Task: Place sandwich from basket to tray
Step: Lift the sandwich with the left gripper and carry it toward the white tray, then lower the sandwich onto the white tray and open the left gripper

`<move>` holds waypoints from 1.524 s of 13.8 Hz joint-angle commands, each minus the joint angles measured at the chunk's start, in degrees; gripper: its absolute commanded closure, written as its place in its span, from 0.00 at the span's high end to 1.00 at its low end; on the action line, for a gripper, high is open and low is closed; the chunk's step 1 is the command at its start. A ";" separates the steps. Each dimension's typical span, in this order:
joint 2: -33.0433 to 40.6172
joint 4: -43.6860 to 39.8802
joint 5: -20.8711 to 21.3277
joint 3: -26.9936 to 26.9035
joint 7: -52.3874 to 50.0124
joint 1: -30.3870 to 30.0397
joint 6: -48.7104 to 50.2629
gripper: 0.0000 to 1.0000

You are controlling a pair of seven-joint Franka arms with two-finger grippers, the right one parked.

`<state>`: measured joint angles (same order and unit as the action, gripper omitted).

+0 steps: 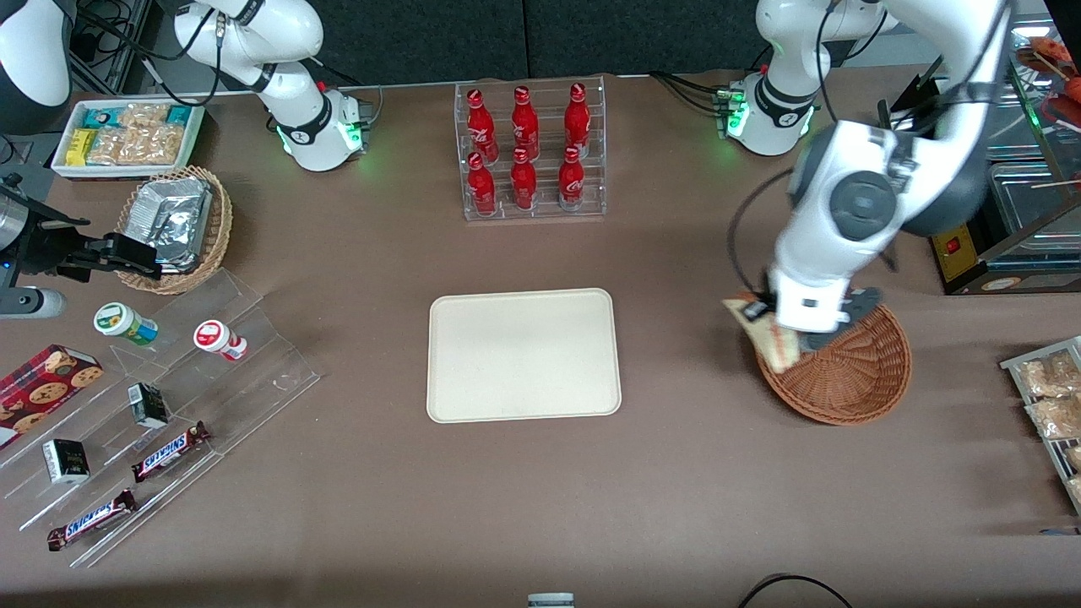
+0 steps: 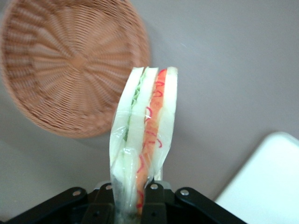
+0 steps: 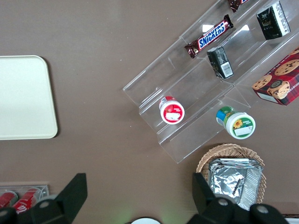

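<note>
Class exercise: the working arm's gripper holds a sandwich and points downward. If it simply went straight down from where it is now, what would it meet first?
Probably bare table just beside the basket. The gripper, shut on the sandwich, hangs past the basket's rim on the side toward the tray; depth is unclear, so the sandwich's tip might clip the rim.

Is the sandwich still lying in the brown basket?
No, the end effector grips the sandwich and holds it up in the air, and the basket below is empty.

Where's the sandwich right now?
The sandwich is held in the gripper, lifted above the table at the rim of the basket, on the edge facing the tray, which lies bare.
</note>
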<state>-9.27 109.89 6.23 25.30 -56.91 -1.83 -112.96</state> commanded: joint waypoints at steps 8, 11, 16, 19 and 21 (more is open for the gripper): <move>-18.66 -10.66 8.62 1.68 -1.88 18.95 -7.78 0.18; -23.93 -13.37 14.93 1.51 -6.79 22.82 -10.00 0.18; -29.74 -18.22 18.82 1.42 -10.15 25.56 -10.35 0.18; -31.07 -18.49 19.00 1.33 -10.06 25.64 -11.58 0.20; -31.68 -18.57 19.00 1.33 -10.06 25.56 -12.02 0.21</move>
<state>-39.72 93.08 23.83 27.04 -65.83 22.91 -124.63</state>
